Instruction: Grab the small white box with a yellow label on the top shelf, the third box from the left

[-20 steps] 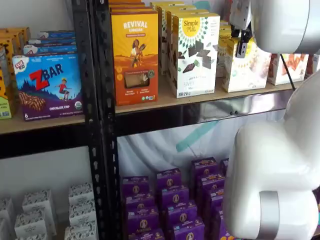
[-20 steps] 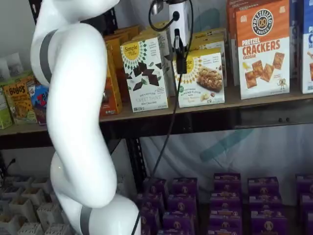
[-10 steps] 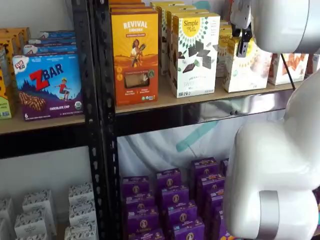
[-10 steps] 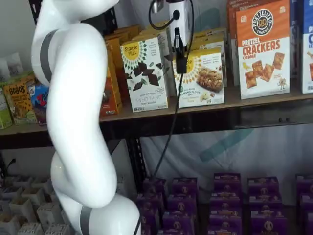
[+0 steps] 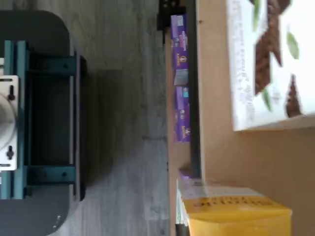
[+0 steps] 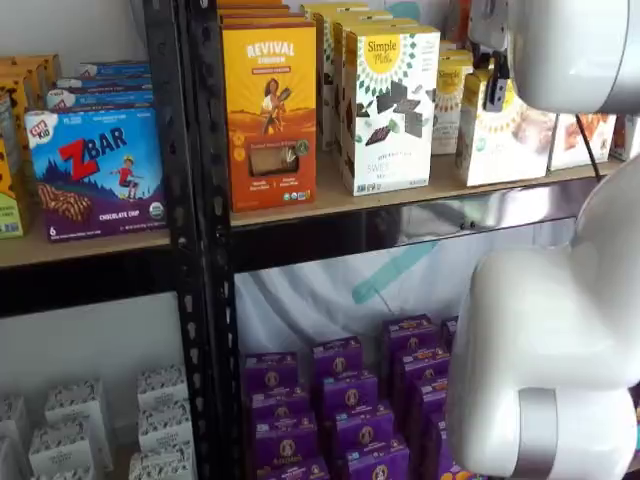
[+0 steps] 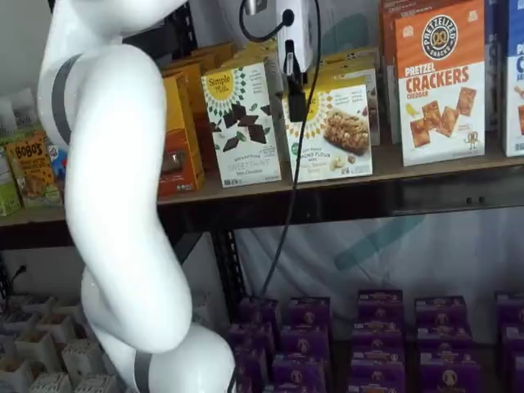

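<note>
The small white Simple Mills box (image 7: 335, 133) stands upper centre of a shelf view on the top shelf (image 7: 426, 168), just right of the taller Simple Mills chocolate-squares box (image 7: 242, 123); at the upper right of a shelf view it (image 6: 505, 140) sits behind the arm. The gripper (image 7: 296, 105) hangs at the box's upper left corner, one black finger over its front. The jaws are clamped. Judging from this, draw straight out toward the aisle, level, clearing the tall neighbour and the shelf's black lip.
</note>
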Controlling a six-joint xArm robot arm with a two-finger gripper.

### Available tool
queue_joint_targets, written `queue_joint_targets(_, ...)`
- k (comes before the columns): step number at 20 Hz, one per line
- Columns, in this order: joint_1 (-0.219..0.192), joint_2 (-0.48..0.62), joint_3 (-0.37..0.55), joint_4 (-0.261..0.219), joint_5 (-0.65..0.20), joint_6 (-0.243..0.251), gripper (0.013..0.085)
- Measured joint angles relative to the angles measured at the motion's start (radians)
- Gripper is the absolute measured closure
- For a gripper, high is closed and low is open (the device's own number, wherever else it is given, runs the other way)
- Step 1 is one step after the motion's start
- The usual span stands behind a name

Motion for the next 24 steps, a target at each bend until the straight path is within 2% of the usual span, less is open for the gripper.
queue_joint_targets(10,-0.047,-0.123,0.086,-0.027,0.113,-0.050,0.0690)
queue_joint_targets(17,-0.119,-0.247,0.197,0.000,0.132,-0.112,0.0690)
queue_joint_targets(24,-0.156,-0.338,0.278,0.008,0.143,-0.147,0.0690)
